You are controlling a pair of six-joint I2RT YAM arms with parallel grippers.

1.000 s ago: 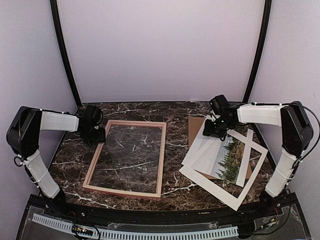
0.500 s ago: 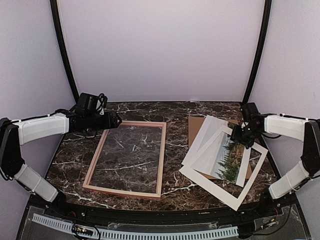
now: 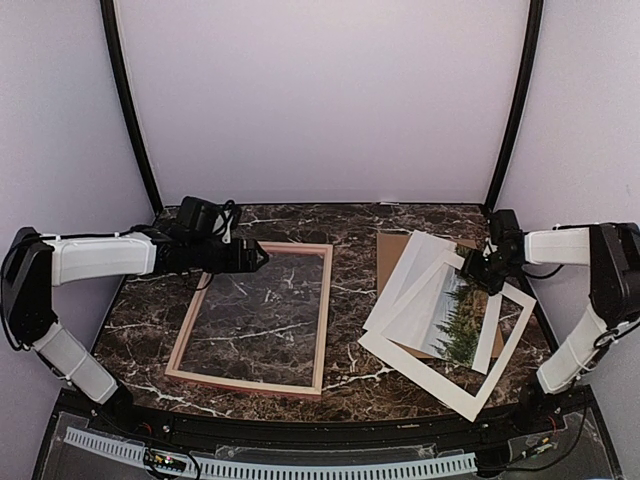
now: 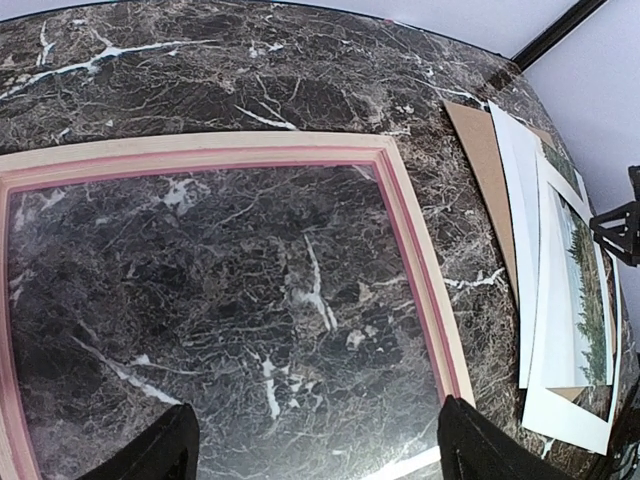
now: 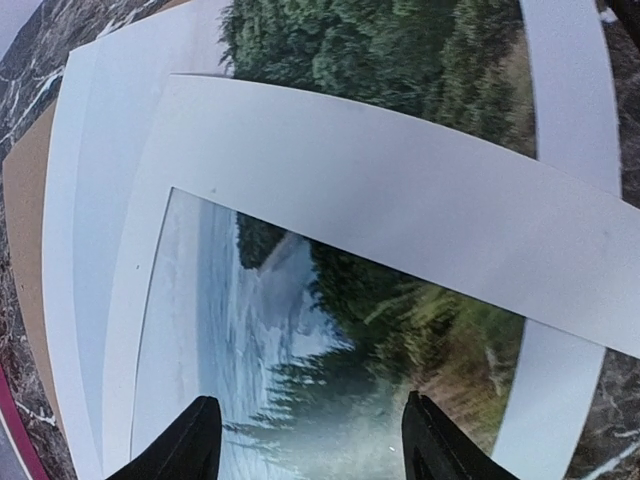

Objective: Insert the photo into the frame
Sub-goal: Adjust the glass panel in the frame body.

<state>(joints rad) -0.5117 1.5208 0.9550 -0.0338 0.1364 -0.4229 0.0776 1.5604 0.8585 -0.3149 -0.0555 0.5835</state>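
Observation:
The pink-red frame (image 3: 190, 322) lies flat at the left of the table, its tan back up, and marble shows through its opening. It also shows in the left wrist view (image 4: 420, 290). The photo (image 3: 458, 322) of green trees and water lies at the right in a loose stack, partly under the white mat border (image 3: 470, 388). My left gripper (image 3: 262, 257) is open and empty above the frame's far end, fingertips apart (image 4: 320, 455). My right gripper (image 3: 478, 268) is open and empty just above the photo (image 5: 300, 330), with the mat border (image 5: 400, 230) crossing it.
A brown backing board (image 3: 392, 250) and a white sheet (image 3: 415, 265) lie under the photo at the right. The board's edge shows in the left wrist view (image 4: 480, 160). Dark marble strip (image 3: 350, 300) separates frame and stack. Black posts stand at the back corners.
My left arm has swung right, from beside the frame's far left corner to over its far end. My right gripper has moved right, from the board's far edge to the photo's far right part.

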